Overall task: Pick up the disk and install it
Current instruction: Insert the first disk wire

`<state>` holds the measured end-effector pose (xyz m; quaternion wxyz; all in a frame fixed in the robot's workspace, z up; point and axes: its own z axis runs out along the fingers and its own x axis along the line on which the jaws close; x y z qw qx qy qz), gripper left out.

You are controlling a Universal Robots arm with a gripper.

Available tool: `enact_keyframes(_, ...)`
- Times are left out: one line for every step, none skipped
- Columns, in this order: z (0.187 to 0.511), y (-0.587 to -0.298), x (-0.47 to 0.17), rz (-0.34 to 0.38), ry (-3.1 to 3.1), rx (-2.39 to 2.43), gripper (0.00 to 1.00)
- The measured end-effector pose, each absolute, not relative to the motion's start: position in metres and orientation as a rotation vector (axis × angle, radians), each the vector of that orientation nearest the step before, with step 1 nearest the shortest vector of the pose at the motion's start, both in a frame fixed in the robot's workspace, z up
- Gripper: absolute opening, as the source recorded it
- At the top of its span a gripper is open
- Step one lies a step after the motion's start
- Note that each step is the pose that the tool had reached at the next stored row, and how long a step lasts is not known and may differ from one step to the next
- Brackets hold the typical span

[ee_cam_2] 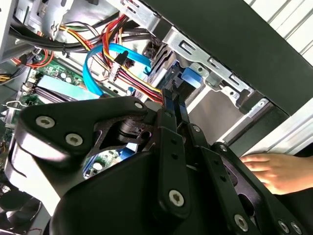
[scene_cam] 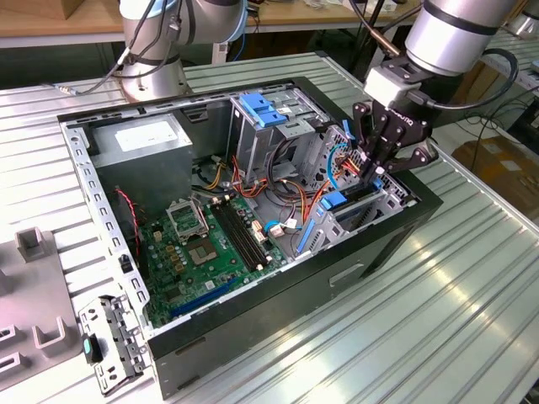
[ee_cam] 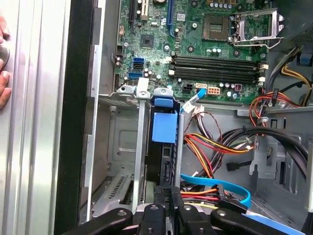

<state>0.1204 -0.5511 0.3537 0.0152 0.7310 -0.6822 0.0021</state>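
Disk (ee_cam: 162, 147) position: edge-on between the metal guides of the drive bay (ee_cam: 115, 147), blue rail tab facing the motherboard (ee_cam: 195, 29), most of the body already down in the slot. Jaws narrow, drawn in on the exposed end of the disk, with no gap visible between pads and metal in both wrist views; judged as gripping, not merely resting. Gripper (ee_cam: 168, 188) aligned with the slot axis and, in the exterior view, poised at the case corner on the exterior view's right (scene_cam: 368, 168). Just beside the fingers: a blue data cable (ee_cam: 220, 188) and a bundle of red, yellow and black power leads (ee_cam: 210, 156), close to the bay mouth but apart from the disk. Farther out: black case wall (ee_cam: 80, 98), then ribbed table (scene_cam: 472, 278), with a person's hand (ee_cam_2: 274, 171) lying on the table beside the case. Step in hand, as judged: insertion, late stage, seating not confirmed. Requires straight travel along the guides, no tilt, leads kept out of the slot, and full engagement of the rails before release. Hazards: pinched cable, jammed rail.
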Motion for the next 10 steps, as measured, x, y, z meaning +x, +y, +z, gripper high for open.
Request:
enact_keyframes(0.3529, -0.5511, 0.1204, 0.007, -2.122, 2.274, 0.16)
enact_keyframes(0.3516, -0.5512, 0.1203, 0.008, -2.122, 2.274, 0.16)
enact_keyframes(0.3511, -0.5511, 0.12, 0.008, -2.123, 2.273, 0.16)
enact_keyframes(0.3508, -0.5506, 0.1198, 0.008, -2.126, 2.271, 0.16)
enact_keyframes(0.3506, -0.5502, 0.1196, 0.008, -2.127, 2.269, 0.16)
enact_keyframes(0.3504, -0.5501, 0.1195, 0.008, -2.129, 2.267, 0.16)
enact_keyframes(0.3499, -0.55, 0.1195, 0.007, -2.129, 2.267, 0.16)
enact_keyframes(0.3494, -0.55, 0.1195, 0.007, -2.129, 2.267, 0.16)
enact_keyframes(0.3491, -0.55, 0.1195, 0.006, -2.129, 2.266, 0.16)
enact_keyframes(0.3486, -0.5498, 0.1195, 0.006, -2.129, 2.265, 0.16)
